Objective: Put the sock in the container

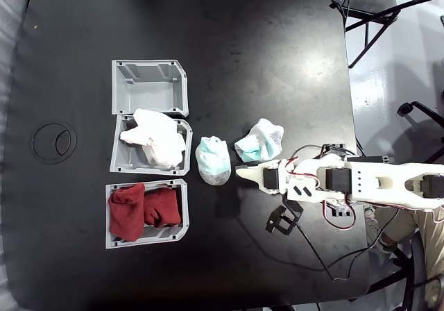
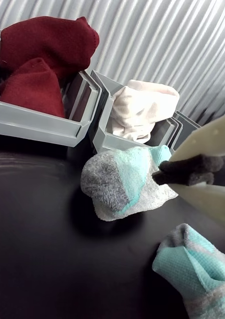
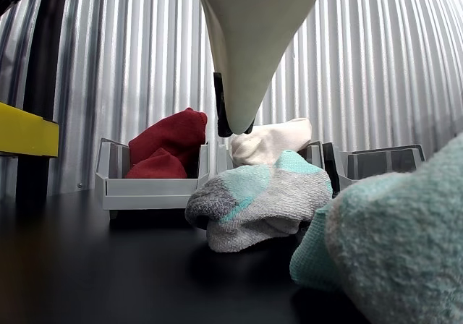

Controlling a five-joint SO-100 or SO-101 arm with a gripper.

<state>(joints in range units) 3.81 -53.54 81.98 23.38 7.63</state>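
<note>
The gripper is touching the nearer mint-and-grey sock with its tip; the jaws are fully closed. Beyond that sock, the white sock is lying in the middle container, well apart from the gripper.

Black table — three bins, two mint socks.

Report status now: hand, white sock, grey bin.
Hand beside mint-green-and-grey sock, holding nothing seen. Plain white bundled sock lies in middle grey ribbed plastic bin. Nothing in the way.
</note>
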